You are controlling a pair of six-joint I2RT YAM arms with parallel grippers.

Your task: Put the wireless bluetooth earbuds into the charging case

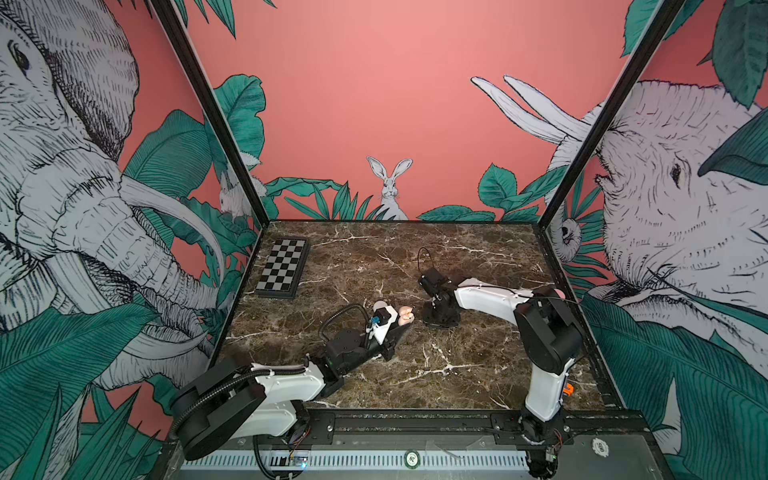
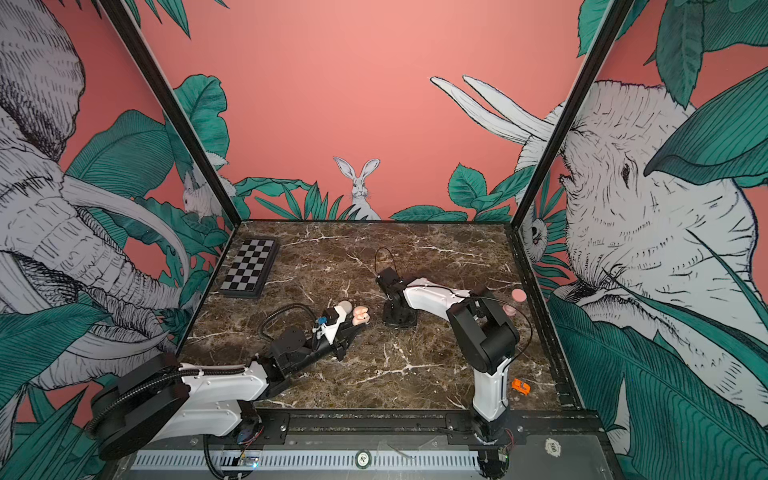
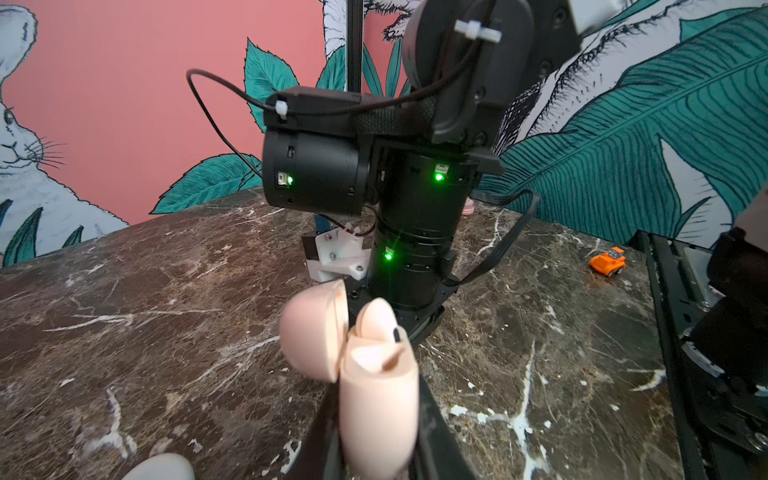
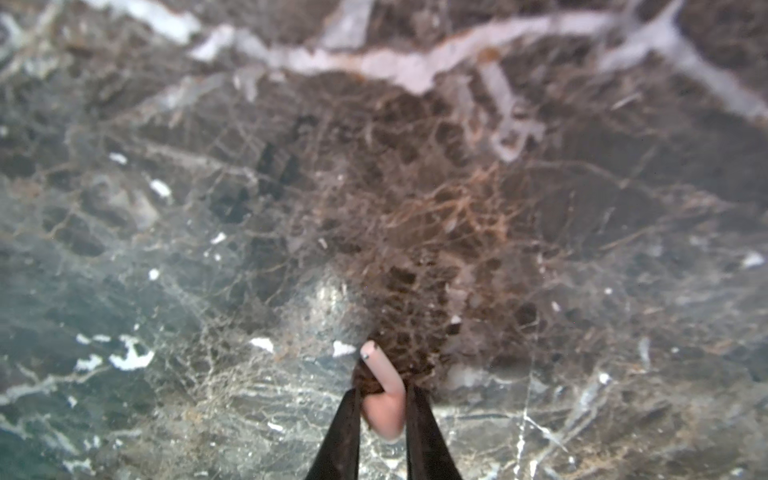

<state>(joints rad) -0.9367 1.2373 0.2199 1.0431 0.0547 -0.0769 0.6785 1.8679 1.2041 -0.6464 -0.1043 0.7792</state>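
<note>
Step in hand, by the look of it: picking the loose pale pink plastic earbud (image 4: pixel 384 409) up off the dark brown, white-veined marble table (image 4: pixel 540 208). Pinched at the bulb between the right jaws, judging by the right wrist view, with the short curved stem (image 4: pixel 380 365) poking free beyond the tips.

Squeeze gently, and on the bulb only: small, smooth and rounded, so probably quick to squirt sideways under a hard or off-centre pinch. Lift straight up before moving across. Then carry over to the pale pink egg-shaped plastic charging case (image 3: pixel 378 399), clamped in the left jaws close by, with the hinged lid (image 3: pixel 311 332) swung open. Aim stem-first at the free slot, next to the second earbud (image 3: pixel 376 320) seated there with its dark tip showing. Hold the case steady and avoid knocking the lid on the way in.

As for looks: blush pink, matching the case; rounded bulb, slim stem, flat pale end marked with a tiny dark dot.
</note>
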